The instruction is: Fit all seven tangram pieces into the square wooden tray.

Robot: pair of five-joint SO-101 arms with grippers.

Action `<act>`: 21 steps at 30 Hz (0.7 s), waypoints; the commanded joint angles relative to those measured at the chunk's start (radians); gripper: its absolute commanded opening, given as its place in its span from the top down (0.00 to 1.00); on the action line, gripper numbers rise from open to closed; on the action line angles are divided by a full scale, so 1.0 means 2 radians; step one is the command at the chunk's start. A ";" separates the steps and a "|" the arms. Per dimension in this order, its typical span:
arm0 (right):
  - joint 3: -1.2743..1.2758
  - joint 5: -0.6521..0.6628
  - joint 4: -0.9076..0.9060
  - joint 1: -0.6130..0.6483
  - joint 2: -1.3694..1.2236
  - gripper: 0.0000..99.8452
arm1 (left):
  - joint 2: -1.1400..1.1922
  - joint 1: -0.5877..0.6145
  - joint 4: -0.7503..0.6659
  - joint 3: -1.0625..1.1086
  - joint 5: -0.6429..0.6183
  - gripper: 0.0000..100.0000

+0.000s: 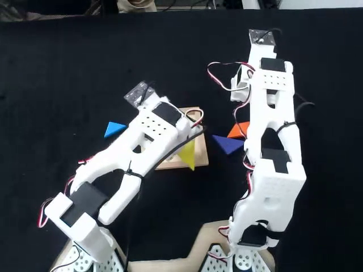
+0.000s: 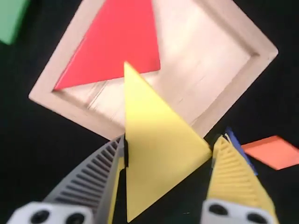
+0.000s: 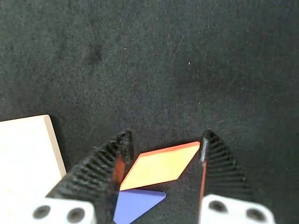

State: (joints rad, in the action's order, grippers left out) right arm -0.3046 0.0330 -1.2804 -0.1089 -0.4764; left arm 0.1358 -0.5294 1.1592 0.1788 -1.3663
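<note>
Yellow triangle, pinched by the left gripper over the tray, needed laying flat beside the red triangle. Right gripper stood partly open beyond the orange piece.

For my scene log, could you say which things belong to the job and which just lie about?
Job: square wooden tray, red triangle, yellow triangle, orange parallelogram, dark blue triangle, light blue triangle, green piece.
Lying about: black cloth, wooden board.
</note>
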 commanded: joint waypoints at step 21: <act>-0.017 0.007 0.005 -0.013 0.030 0.77 | -0.031 0.023 -0.026 0.022 0.081 0.93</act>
State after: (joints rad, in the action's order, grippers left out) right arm -0.3046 0.0361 -1.2804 -0.1089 -0.4764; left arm 0.1343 -0.4987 1.1086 0.2616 -1.2543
